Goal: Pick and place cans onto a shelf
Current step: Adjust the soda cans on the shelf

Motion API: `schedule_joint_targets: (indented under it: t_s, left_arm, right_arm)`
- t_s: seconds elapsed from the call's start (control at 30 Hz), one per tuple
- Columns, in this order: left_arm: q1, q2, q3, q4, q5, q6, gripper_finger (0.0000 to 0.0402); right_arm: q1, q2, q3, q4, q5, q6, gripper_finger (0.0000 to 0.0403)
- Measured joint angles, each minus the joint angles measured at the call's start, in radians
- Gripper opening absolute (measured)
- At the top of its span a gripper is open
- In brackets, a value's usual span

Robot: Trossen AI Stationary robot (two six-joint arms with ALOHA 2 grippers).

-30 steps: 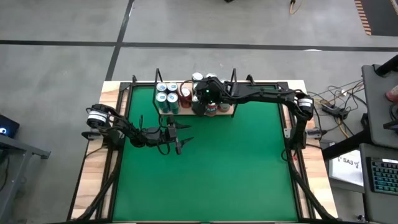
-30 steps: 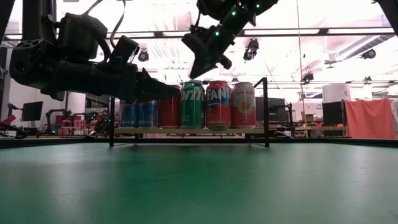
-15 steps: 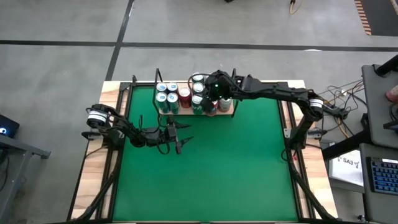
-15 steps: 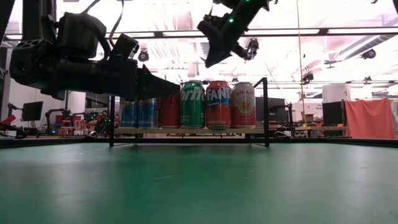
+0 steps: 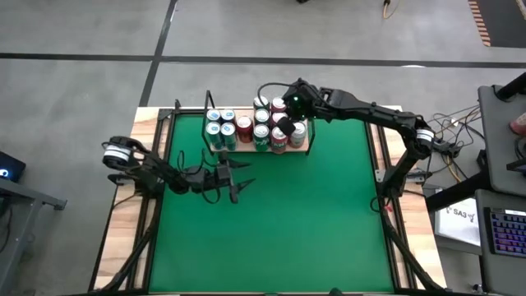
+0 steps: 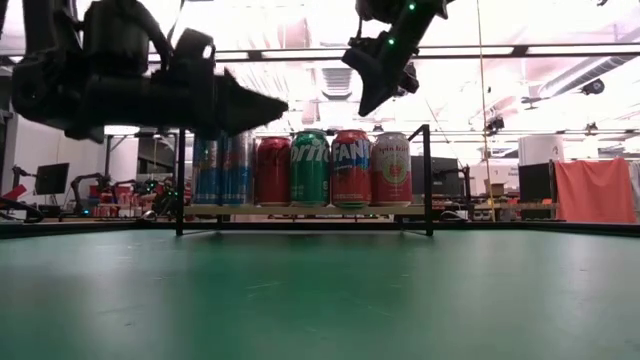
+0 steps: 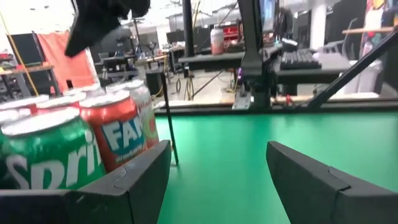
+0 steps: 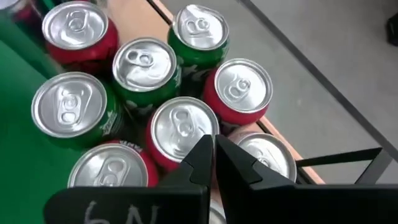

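Several cans with red, green and blue bodies stand upright on the light-wood shelf at the table's far edge; they also show in the low view and the right wrist view. My right gripper hangs above the right-hand cans, shut and empty, clear of their tops. My left gripper is open and empty over the green table in front of the shelf, its fingers level, with the Sprite and Fanta cans beside it.
The shelf has black wire uprights at its ends. The green table top spreads before the shelf, with a wood border and black frame bars along its sides. Desks and gear stand beyond the table's right edge.
My right gripper has moved toward the table's right edge above the cans and has risen a little. My left gripper has risen in front of the shelf, staying level and open. The cans have stayed in place.
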Motion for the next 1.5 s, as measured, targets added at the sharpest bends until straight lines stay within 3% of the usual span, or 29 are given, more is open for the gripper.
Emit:
schedule_joint_targets:
  t_s: [0.17,0.37,0.5,0.63,0.73,0.83,1.07,1.33,1.5]
  left_arm:
    - [-0.006,-0.136,0.0,-0.082,0.0,0.006,0.0248]
    - [-0.001,-0.408,0.005,-0.356,-0.002,0.008,0.0248]
    - [0.016,-0.598,0.098,-0.755,-0.001,0.008,0.024]
    - [0.076,-0.683,0.31,-1.295,-0.001,0.055,0.0214]
    - [0.158,-0.673,0.472,-1.582,0.0,0.113,0.0181]
    - [0.253,-0.634,0.603,-1.731,0.015,0.161,0.0136]
    - [0.437,-0.469,0.805,-1.841,0.289,0.26,0.0015]
    - [0.511,-0.233,0.948,-1.947,0.31,0.344,0.0002]
    - [0.52,-0.146,0.982,-1.978,0.229,0.348,0.0001]
  right_arm:
    - [0.001,0.0,0.0,0.028,-0.019,-0.011,0.0009]
    - [0.004,0.0,0.0,0.07,-0.106,-0.028,0.0009]
    - [0.003,-0.013,0.0,0.07,-0.105,-0.053,0.0009]
    - [0.005,-0.031,0.0,0.072,-0.105,-0.059,0.0009]
    - [0.015,-0.036,0.0,0.066,-0.105,-0.059,0.0009]
    - [0.035,-0.052,0.0,0.033,-0.108,-0.054,0.0009]
    - [0.093,-0.111,0.0,-0.094,-0.106,-0.024,0.0009]
    - [0.145,-0.179,-0.001,-0.164,-0.097,0.004,0.0009]
    - [0.164,-0.198,-0.01,-0.191,-0.097,0.024,0.0009]
